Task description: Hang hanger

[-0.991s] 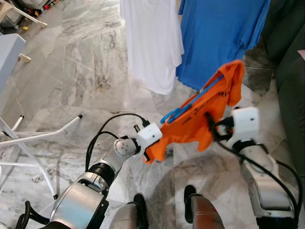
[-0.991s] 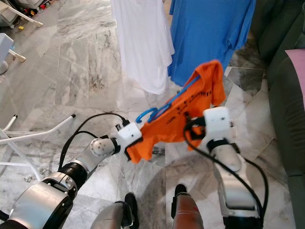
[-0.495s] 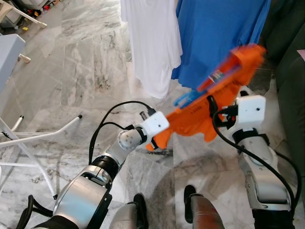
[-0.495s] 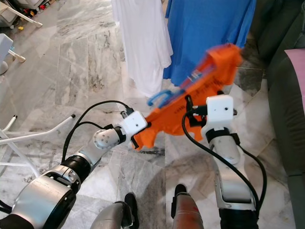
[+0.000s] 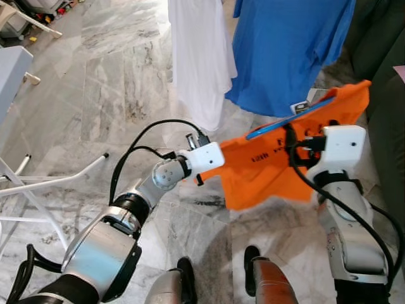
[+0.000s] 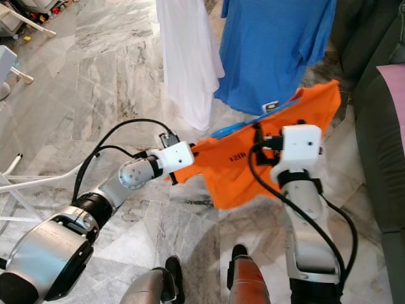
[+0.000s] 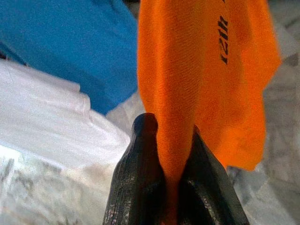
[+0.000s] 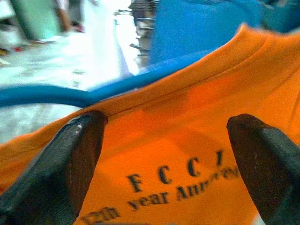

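**Orange shirt on its hanger, held up between both tools**

Grey-veined marble floor [image 5: 120, 82] spreads out under you, with a dark sofa [image 5: 386, 114] along its right edge and the white legs of a folding rack [image 5: 38, 183] at the left edge.

You can count three garments. Two of them hang ahead of you: one white shirt [image 5: 199, 57] and, just beside it to the right, one blue shirt [image 5: 288, 44]. The third is the orange shirt [image 5: 272, 168], held in the air below and in front of the blue one, stretched between your two arms. It carries black lettering.

One blue hanger [image 5: 288, 121] is in sight. It runs along the top edge of the orange shirt, and the right wrist view shows it as a blue bar just above the collar seam.

Your left tool [image 7: 171, 183] is pinched narrow on a fold of the orange cloth at the shirt's left end; the fabric rises straight up from between the two fingers.

Your right tool [image 8: 164, 154] stands with its fingers [image 8: 70, 164] spread wide apart, the orange shirt's printed chest lying between them. You cannot tell from these views whether the fingers press on the cloth or the hanger.
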Motion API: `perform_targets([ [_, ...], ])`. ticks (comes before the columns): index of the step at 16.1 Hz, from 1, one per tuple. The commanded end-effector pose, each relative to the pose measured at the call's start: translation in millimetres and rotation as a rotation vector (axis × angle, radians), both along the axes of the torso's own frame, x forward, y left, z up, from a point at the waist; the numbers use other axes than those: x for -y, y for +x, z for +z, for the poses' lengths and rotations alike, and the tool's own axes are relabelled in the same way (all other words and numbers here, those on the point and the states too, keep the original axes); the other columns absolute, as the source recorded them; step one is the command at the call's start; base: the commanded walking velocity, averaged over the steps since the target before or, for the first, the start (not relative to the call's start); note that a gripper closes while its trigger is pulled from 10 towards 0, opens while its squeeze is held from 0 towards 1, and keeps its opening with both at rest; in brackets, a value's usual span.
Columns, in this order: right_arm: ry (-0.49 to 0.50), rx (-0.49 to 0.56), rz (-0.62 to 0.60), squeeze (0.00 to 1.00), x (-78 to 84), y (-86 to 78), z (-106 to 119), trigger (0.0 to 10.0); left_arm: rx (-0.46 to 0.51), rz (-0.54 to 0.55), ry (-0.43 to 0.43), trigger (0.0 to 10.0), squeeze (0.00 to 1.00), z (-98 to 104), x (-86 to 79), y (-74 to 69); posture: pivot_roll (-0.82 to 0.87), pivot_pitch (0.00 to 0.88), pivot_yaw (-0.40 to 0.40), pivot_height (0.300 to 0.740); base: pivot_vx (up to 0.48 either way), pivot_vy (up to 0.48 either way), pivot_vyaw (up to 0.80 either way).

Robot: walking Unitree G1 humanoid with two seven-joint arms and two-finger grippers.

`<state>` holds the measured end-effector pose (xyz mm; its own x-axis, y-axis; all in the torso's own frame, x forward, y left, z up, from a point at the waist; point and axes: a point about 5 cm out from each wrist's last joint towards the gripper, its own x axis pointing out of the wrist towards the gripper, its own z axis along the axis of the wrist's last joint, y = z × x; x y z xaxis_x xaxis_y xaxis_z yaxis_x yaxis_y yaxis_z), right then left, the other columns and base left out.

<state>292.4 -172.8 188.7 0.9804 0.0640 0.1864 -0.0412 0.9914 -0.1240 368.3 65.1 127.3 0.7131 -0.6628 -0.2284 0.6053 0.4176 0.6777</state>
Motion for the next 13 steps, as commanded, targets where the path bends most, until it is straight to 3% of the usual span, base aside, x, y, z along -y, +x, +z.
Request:
perform_targets([
  [1, 0.018, -0.008, 0.085, 0.1, -14.3, -4.4, 0, 10.0, -0.023, 0.054, -0.005, 1.5, 0.0, -4, -8.0, 1.9, -0.24, 0.311, 0.157, 0.74, 0.0, 0.0, 0.0],
  [2, 0.025, -0.02, 0.1, 0.0, -15.7, -5.4, -2, 10.0, -0.019, 0.067, -0.002, 1.3, 0.0, -4, -9.0, 2.6, -0.24, 0.311, 0.157, 0.74, 0.0, 0.0, 0.0],
  [6, 0.085, 0.019, 0.141, 0.0, -19.7, -7.7, 12, 10.0, -0.015, 0.119, 0.017, 2.0, 0.0, -6, -15.4, 4.9, -0.24, 0.313, 0.158, 0.74, 0.0, 0.0, 0.0],
  [8, 0.118, 0.034, 0.158, 0.0, -21.3, -8.0, 18, 10.0, -0.024, 0.143, 0.011, 1.8, 0.0, -6, -18.1, 5.8, -0.24, 0.313, 0.16, 0.74, 0.0, 0.0, 0.0],
  [12, 0.137, 0.032, 0.022, 0.0, -1.4, -4.6, 17, 10.0, 0.002, 0.141, -0.007, 0.7, 0.0, -4, -16.8, 6.1, -0.24, 0.314, 0.161, 0.74, 0.0, 0.0, 0.0],
  [13, 0.183, 0.042, -0.05, 0.0, 10.3, -2.7, 18, 10.0, 0.019, 0.133, -0.017, 0.0, 0.0, -3, -17.2, 5.4, -0.24, 0.315, 0.162, 0.74, 0.0, 0.0, 0.0],
])
